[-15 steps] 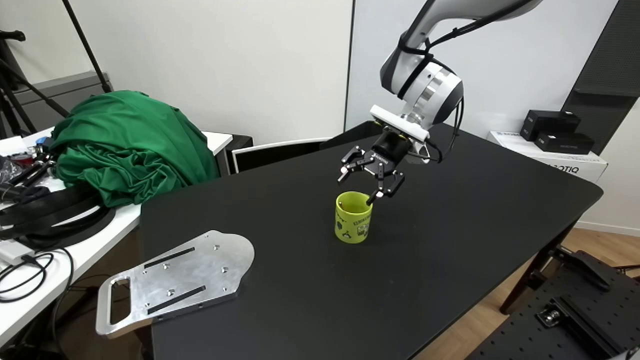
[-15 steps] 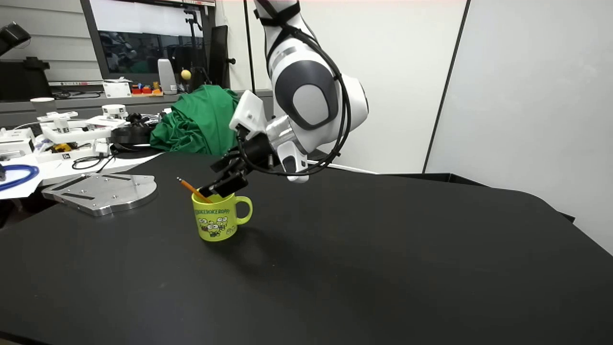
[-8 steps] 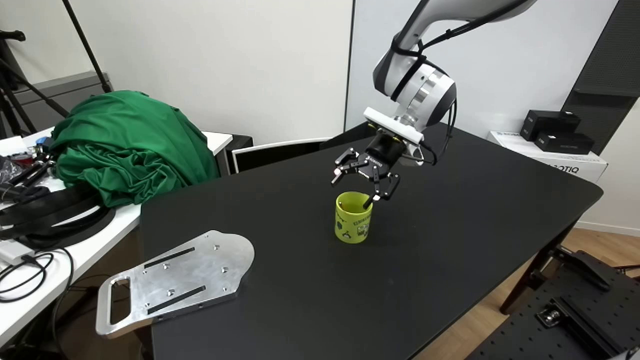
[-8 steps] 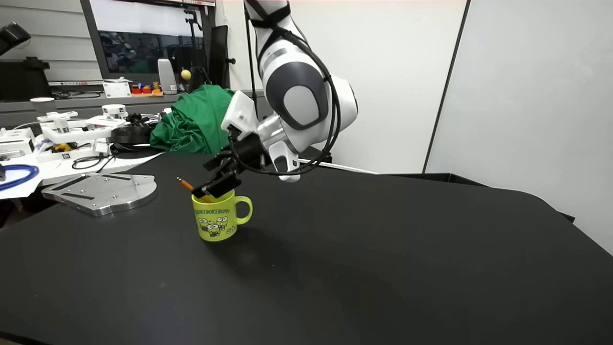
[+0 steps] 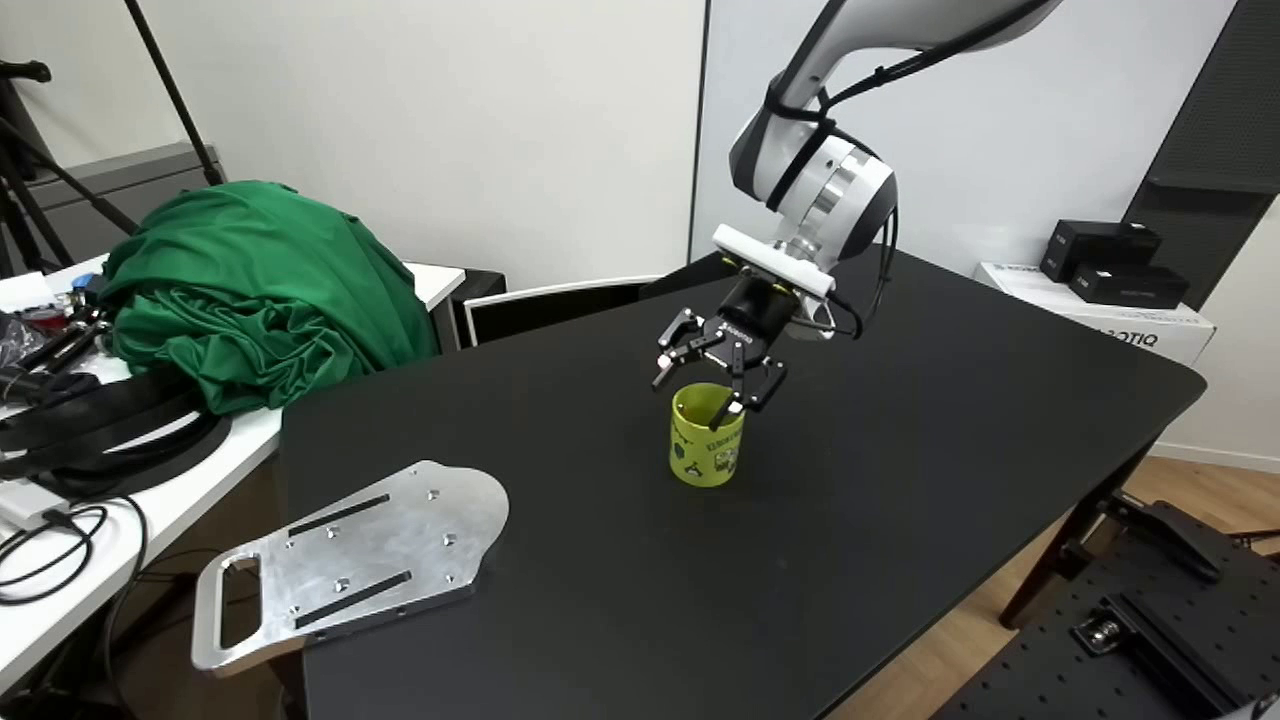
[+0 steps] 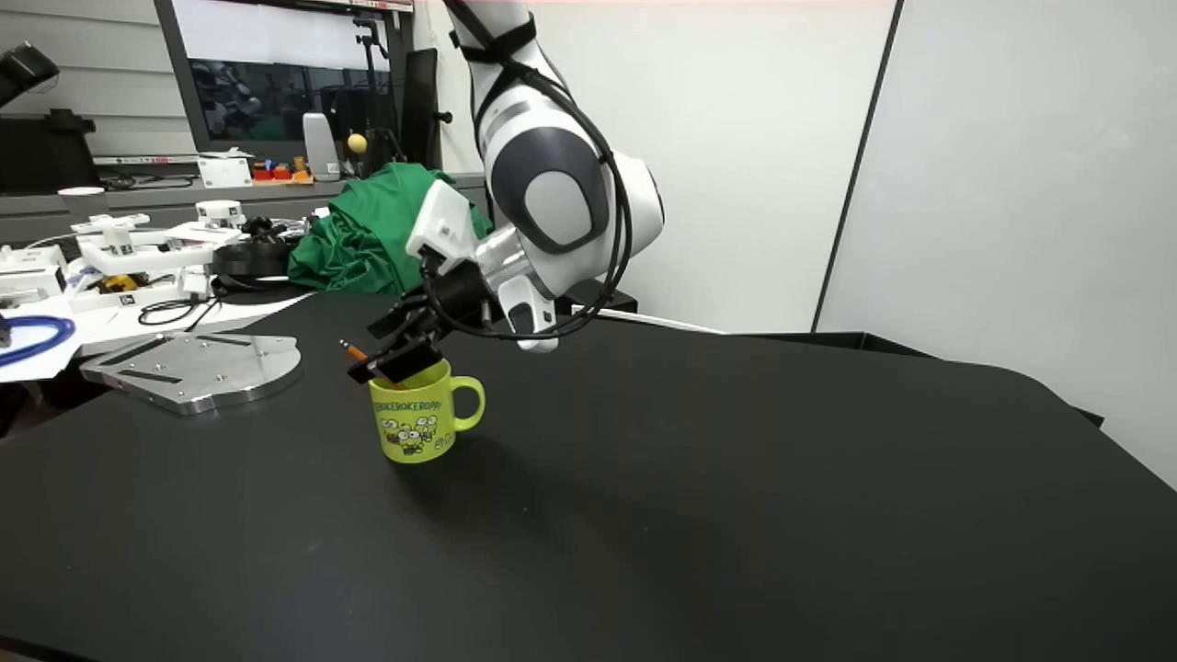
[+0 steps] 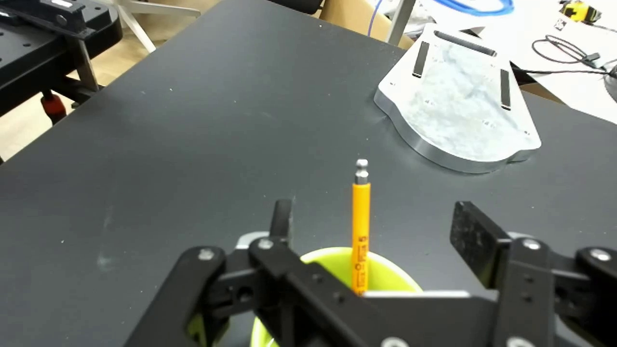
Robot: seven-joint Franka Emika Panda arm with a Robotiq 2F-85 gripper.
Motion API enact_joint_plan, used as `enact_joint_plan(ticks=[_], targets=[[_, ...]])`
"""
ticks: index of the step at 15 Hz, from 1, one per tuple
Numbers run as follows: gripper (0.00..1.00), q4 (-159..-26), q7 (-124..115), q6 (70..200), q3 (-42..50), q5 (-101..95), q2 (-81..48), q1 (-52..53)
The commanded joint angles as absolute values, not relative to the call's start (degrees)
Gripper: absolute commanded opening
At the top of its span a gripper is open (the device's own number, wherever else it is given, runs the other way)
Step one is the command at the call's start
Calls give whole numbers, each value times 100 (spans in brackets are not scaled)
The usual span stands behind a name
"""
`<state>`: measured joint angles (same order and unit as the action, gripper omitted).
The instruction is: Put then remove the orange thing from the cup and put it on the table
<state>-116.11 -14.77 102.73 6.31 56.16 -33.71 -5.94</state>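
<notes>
the black desk [image 5: 620, 610] spreads wide in front of pale wall panels [image 6: 1002, 184], its matte top flecked with pale specks. on it stands the lime-green cup [image 6: 414, 421], upright, and inside the cup the orange stick [image 7: 361, 226] leans, its metal tip poking up past the rim. the gripper [image 5: 686, 404] hangs tilted at the cup — fingers spread wide apart, nothing in its hold, the stick showing in the gap between them in the wrist view. one finger overlaps the rim in both exterior views; i can't tell whether it touches. a silver plate [image 5: 400, 540] lies on the same desk, its handle end jutting past the edge. beyond it green cloth [image 5: 270, 290] is heaped on a cluttered white worktop [image 5: 185, 505]. elsewhere a white box [image 5: 1180, 345] bears black boxes [image 5: 1130, 287] — and wood-toned floor [image 5: 1215, 482] shows below.
</notes>
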Motion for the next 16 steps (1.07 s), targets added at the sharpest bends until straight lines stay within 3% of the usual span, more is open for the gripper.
enact_joint_plan(ticks=[1, 8, 10, 16], targets=[[53, -11554, -1462, 10346, 623, 5667, -3414, -556], [5, -11581, -1449, 10394, 638, 5646, -3380, -565], [0, -11581, -1456, 10374, 639, 5653, -3373, -575], [2, -11596, -1486, 10207, 641, 5668, -3232, -627]])
